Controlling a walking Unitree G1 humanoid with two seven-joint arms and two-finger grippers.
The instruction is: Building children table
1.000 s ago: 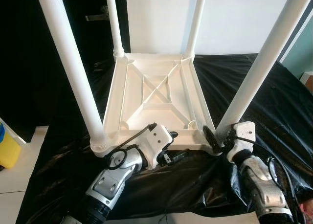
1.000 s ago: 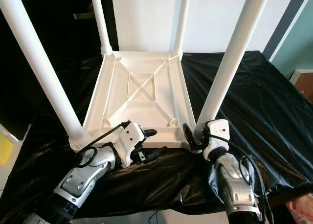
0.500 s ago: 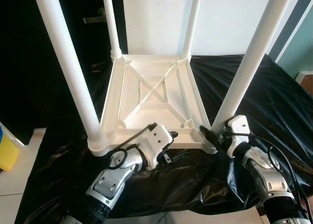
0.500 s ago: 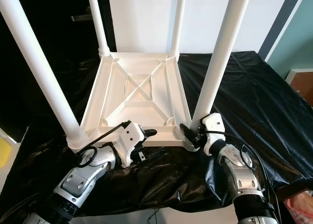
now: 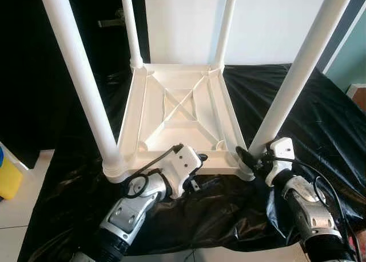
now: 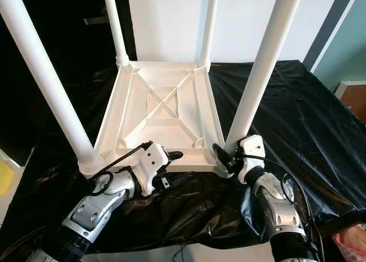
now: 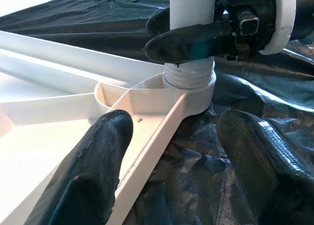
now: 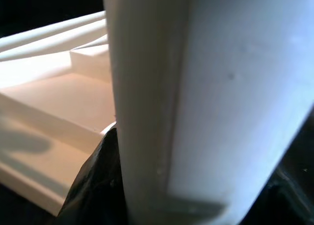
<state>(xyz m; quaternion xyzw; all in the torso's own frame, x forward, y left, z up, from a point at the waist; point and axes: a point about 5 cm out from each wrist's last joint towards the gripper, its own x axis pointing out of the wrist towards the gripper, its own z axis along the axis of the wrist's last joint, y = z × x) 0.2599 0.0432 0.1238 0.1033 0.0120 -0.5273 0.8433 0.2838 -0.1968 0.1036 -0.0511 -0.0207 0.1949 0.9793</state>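
— Fingers [image 7: 196, 38] of the right gripper [image 5: 251, 161] were clamped round the near right leg [image 5: 291, 84], low down by its socket [image 7: 189, 82]. Why so low?

— Probably for purchase. A grip just above the threaded collar would let the wrist twist or press the leg home without bending it.

— And the left gripper [image 7: 171, 156]?

— Unclenched, holding nothing. One finger sat inside the tabletop's [image 5: 180, 110] near rim, the other outside over the black sheet [image 5: 320, 113], so the rim lay between them. I would judge it was there to steady the top while the right one worked.

— Where was the table itself?

— Upside down on the sheet, ribbed underside up, which is the only way the sockets face the legs. All four legs stood in their corners: near left leg [image 5: 80, 79], and two far ones [image 5: 131, 27].

— So nearly built?

— Seemingly. Whether the near right leg was fully seated I could not tell.

— Anything else about?

— Yellow thing [image 5: 8, 179] on the floor, off to the left.
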